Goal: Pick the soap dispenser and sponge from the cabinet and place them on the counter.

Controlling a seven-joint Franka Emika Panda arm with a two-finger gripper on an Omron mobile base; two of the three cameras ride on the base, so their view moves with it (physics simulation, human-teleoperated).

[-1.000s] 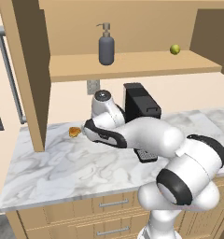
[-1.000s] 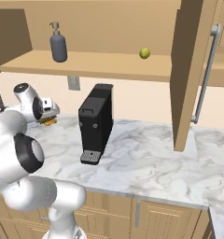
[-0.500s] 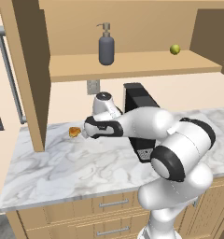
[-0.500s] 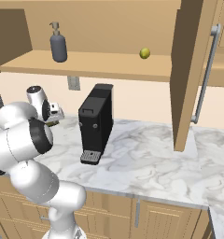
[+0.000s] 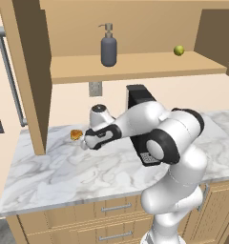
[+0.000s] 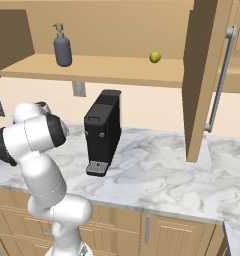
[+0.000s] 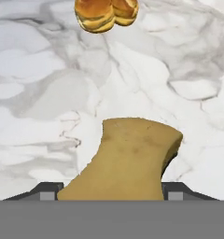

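The slate-grey soap dispenser (image 5: 109, 47) (image 6: 62, 46) stands upright on the shelf of the open light-wood cabinet (image 5: 135, 64) (image 6: 92, 67). My gripper (image 5: 85, 142) (image 7: 111, 189) hangs low over the left part of the marble counter (image 5: 64, 167) (image 6: 157, 170). It is shut on the mustard sponge (image 7: 128, 158), which fills the space between the fingertips (image 7: 48, 190). The sponge sits just above the marble; whether it touches is unclear.
An orange-brown lump (image 5: 76, 135) (image 7: 106, 11) lies on the counter just beyond the gripper. The black coffee machine (image 5: 138, 95) (image 6: 103, 131) stands behind the arm. A small green ball (image 5: 178, 50) (image 6: 154, 57) rests on the shelf. Open cabinet doors (image 5: 26, 71) (image 6: 204, 75) hang at both sides.
The gripper has come down and forward over the counter's left part with the sponge still in it. The dispenser and the ball have not moved.
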